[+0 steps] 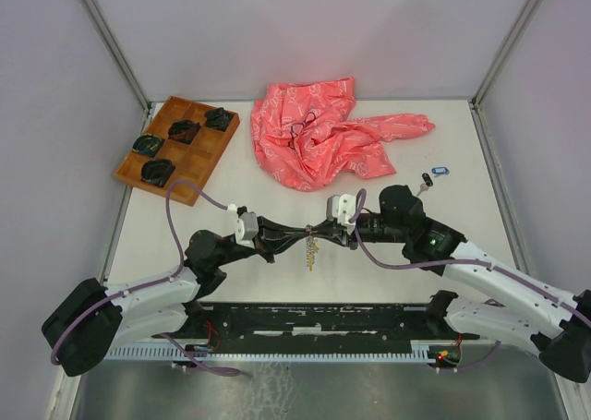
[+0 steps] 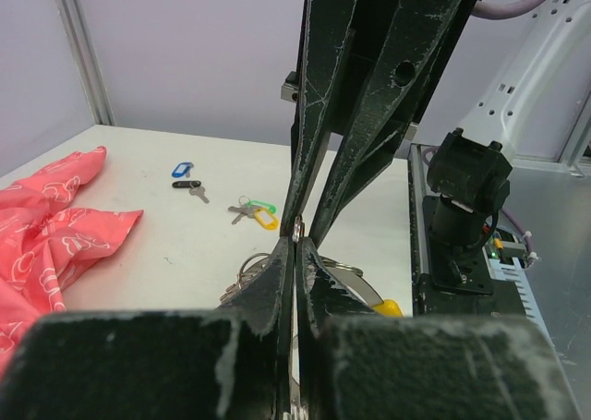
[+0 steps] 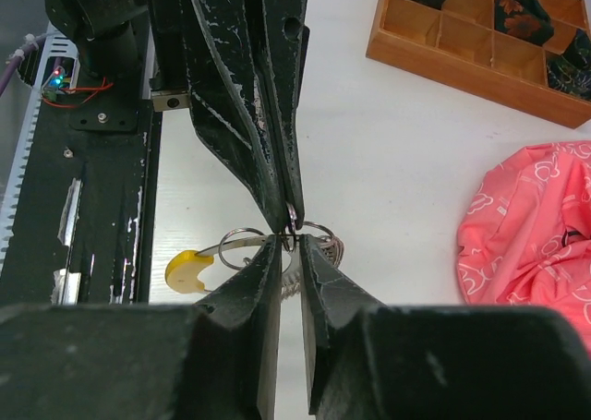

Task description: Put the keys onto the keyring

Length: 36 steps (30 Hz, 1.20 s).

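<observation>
White desk (image 1: pixel 418 290), grey booth walls round it.

Top view: wooden tray (image 1: pixel 205 148) at far left w/ dark lumps in four compartments, and a pink cloth (image 1: pixel 314 138) at far centre. Blue-tag key (image 1: pixel 440 171) and black-head key (image 1: pixel 425 180) lie on the desk just right of the cloth. Left gripper (image 1: pixel 305 232) and right gripper (image 1: pixel 323 230) meet tip to tip at the middle of the desk. A small metal bunch (image 1: pixel 312 252) hangs beneath the tips.

Right wrist view: the keyring (image 3: pixel 329 248), coil-like, sits at the tips, touching two small split rings (image 3: pixel 242 240). Yellow-head key (image 3: pixel 189 270) is just left of them. Right jaws stand a narrow slit apart w/ ring metal between the tips. Firm clamp or not, can't tell.

Left wrist view: left jaws are pressed together on a thin metal edge of the keyring. The right gripper's tips come down onto the same spot. Green-tag and yellow-tag keys (image 2: pixel 256 214) lie on the desk beyond, well apart from both grippers.
</observation>
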Each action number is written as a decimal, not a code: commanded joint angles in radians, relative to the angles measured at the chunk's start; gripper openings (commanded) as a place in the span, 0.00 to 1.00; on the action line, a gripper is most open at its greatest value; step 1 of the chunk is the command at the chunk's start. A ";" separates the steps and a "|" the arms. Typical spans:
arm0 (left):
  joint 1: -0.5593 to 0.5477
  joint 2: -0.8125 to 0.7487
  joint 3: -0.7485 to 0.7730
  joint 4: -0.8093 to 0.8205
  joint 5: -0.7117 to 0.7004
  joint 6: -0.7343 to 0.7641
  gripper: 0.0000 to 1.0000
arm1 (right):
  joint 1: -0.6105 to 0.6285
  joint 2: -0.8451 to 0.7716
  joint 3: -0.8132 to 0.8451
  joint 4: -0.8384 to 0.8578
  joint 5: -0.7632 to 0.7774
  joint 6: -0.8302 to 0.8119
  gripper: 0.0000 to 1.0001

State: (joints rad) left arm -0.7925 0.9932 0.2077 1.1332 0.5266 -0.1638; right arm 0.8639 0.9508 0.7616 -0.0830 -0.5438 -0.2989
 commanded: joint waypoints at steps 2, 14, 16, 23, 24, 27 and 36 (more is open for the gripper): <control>-0.002 0.001 0.024 0.089 0.018 -0.025 0.03 | -0.001 0.004 0.012 0.047 -0.012 0.014 0.16; -0.002 -0.040 0.066 -0.175 0.043 0.096 0.22 | 0.000 0.073 0.210 -0.321 0.003 -0.112 0.01; -0.001 -0.038 0.078 -0.219 0.058 0.109 0.25 | 0.000 0.099 0.247 -0.400 0.002 -0.140 0.01; -0.001 -0.011 0.121 -0.297 0.098 0.133 0.33 | 0.005 0.196 0.368 -0.597 0.035 -0.192 0.01; -0.001 -0.005 0.128 -0.306 0.110 0.134 0.33 | 0.007 0.206 0.384 -0.612 0.047 -0.197 0.01; -0.001 0.023 0.145 -0.317 0.128 0.134 0.35 | 0.013 0.234 0.417 -0.661 0.070 -0.211 0.01; -0.001 0.086 0.171 -0.319 0.149 0.135 0.35 | 0.030 0.283 0.472 -0.721 0.101 -0.234 0.01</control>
State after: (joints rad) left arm -0.7925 1.0626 0.3286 0.7933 0.6418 -0.0700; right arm 0.8837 1.2194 1.1599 -0.7830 -0.4610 -0.5037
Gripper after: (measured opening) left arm 0.352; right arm 0.017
